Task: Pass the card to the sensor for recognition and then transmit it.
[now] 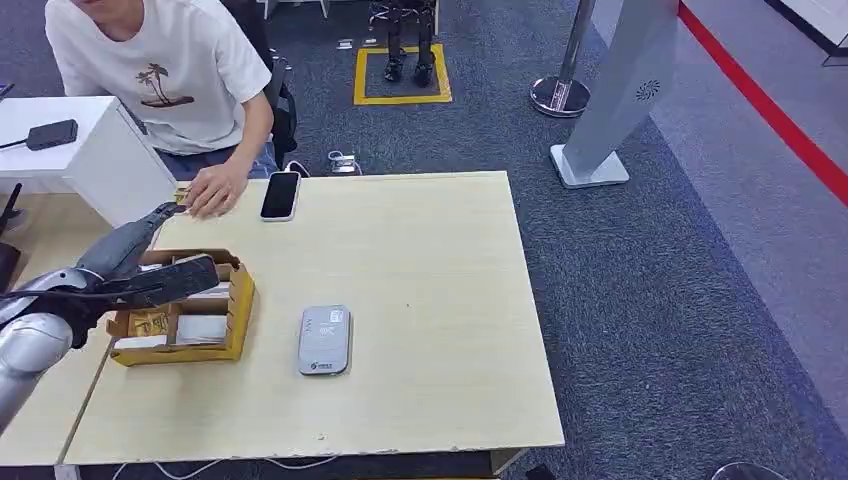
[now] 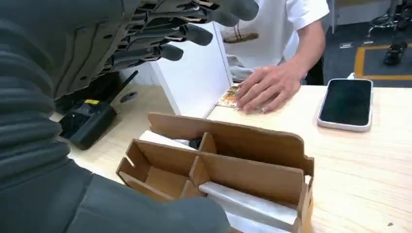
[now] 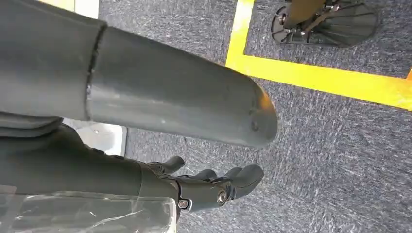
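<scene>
Left hand point(image 1: 150, 262), grey with dark fingers, hangs over the brown cardboard divided organiser box point(image 1: 185, 318) at the left part of the pale wooden bench point(image 1: 420, 260). Fingers spread and extended, nothing between them; thumb apart from the fingers.

In the left wrist view the fingers point(image 2: 184, 34) reach out above the box's back wall, not touching it. The box compartments hold flat white cards point(image 2: 252, 206) lying low inside, beneath the hand and apart from it.

Another small patterned card point(image 2: 228, 97) lies on the bench at the far edge, under a person's hand point(image 1: 215, 188), just beyond the box and beyond the fingertips of the robot's hand. Person wears a white T-shirt point(image 1: 160, 70).

Grey rounded-rectangle card sensor point(image 1: 324, 340) lies flat on the bench, near the box on its right side, not touching it. Black smartphone in pale case point(image 1: 281, 195) lies at the far bench edge, just beside the person's hand.

Right hand point(image 3: 214, 187) hangs over dark grey carpet point(image 3: 340, 160) beside a yellow floor line point(image 3: 316, 77); fingers curled loosely, thumb extended, holding nothing.

White box-like stand point(image 1: 100, 160) at the bench's far left corner.
</scene>
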Controlling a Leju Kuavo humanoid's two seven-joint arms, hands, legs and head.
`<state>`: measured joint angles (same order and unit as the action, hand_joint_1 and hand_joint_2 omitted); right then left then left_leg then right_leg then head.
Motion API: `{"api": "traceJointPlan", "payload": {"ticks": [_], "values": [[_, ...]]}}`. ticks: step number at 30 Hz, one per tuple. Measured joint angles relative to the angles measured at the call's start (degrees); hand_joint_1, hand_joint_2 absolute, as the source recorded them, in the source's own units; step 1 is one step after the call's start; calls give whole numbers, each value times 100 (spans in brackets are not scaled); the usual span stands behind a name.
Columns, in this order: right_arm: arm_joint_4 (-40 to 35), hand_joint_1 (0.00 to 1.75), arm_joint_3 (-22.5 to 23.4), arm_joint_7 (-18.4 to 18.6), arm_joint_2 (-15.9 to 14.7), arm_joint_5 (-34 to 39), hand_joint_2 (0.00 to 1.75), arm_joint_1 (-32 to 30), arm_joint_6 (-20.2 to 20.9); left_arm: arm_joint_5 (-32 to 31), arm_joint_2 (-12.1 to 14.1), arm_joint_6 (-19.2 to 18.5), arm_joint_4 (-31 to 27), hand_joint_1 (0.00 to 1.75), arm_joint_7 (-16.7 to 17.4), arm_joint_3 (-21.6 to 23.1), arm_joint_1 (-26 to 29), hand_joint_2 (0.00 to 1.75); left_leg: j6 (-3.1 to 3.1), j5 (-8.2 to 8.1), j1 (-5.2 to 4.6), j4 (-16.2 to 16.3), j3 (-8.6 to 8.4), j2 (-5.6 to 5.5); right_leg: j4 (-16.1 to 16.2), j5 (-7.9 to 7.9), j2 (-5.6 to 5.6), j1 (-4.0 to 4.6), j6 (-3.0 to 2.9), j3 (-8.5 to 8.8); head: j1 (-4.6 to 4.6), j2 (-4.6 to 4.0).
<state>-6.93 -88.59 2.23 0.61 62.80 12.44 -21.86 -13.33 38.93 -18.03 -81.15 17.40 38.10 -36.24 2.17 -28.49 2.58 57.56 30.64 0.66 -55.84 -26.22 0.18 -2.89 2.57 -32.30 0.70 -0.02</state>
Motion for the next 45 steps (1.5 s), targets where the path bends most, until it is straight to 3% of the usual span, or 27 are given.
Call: {"api": "traceJointPlan", "payload": {"ticks": [4, 9, 11, 14, 17, 19, 26, 34, 45], "values": [[2, 0, 11, -17, 0, 83, 0, -14, -18, 31, 156, 169, -180, 0, 0, -42, 110, 175, 0, 0, 0, -2, 2, 5, -4, 1, 5, 0, 0, 2, -2, -2], [9, 0, 53, -127, -15, 212, 0, -118, -35, 85, 770, 315, -903, 0, 39, -645, 1062, 175, 3, -3, 0, -7, -6, 34, -6, -3, 31, 0, -4, -10, 4, -2], [11, 0, 74, -149, -20, 271, 0, -123, -37, -34, 881, 382, -1186, 0, 29, -949, 1500, 175, 3, -3, 0, -9, -3, 33, -6, -4, 31, 0, -3, -11, 4, -2], [13, 0, 127, -210, -31, 391, 0, -177, -85, -718, 938, 700, -1633, 0, -68, -1380, 2309, 175, 2, -6, -3, -9, -5, 36, -3, -4, 32, -2, -2, -13, 2, -2], [17, 0, 166, -280, -44, 525, 0, -255, -138, -1814, 830, 1083, -2009, 0, -186, -1721, 3081, 175, 0, -9, -8, -9, -4, 35, 0, -7, 31, -6, 2, -12, 0, -2], [20, 0, 205, -326, -57, 607, 0, -331, -162, -2395, 534, 1336, -2310, 0, -258, -1978, 3652, 175, -1, -9, -11, -9, -4, 35, 0, -8, 30, -10, 4, -11, 2, -2], [48, 0, 267, -380, -101, 675, 0, -430, -219, -2405, 108, 1408, -2743, 0, -271, -2531, 4772, 175, -1, -9, -9, -10, 2, 28, 0, -8, 17, -9, 4, -13, -2, -2], [55, 0, 267, -376, -109, 664, 0, -425, -219, -2299, -188, 1369, -2800, 0, -365, -2859, 5058, 175, -1, -5, -9, -9, 0, 20, -1, -7, 12, -8, 4, -5, -4, -2], [57, 0, 249, -269, -129, 570, 0, -379, -210, -2125, -315, 892, -2719, 0, -540, -3001, 4815, 175, -1, -5, -8, -9, 0, 11, -1, -7, 4, -8, 4, -5, -4, -2]]}}
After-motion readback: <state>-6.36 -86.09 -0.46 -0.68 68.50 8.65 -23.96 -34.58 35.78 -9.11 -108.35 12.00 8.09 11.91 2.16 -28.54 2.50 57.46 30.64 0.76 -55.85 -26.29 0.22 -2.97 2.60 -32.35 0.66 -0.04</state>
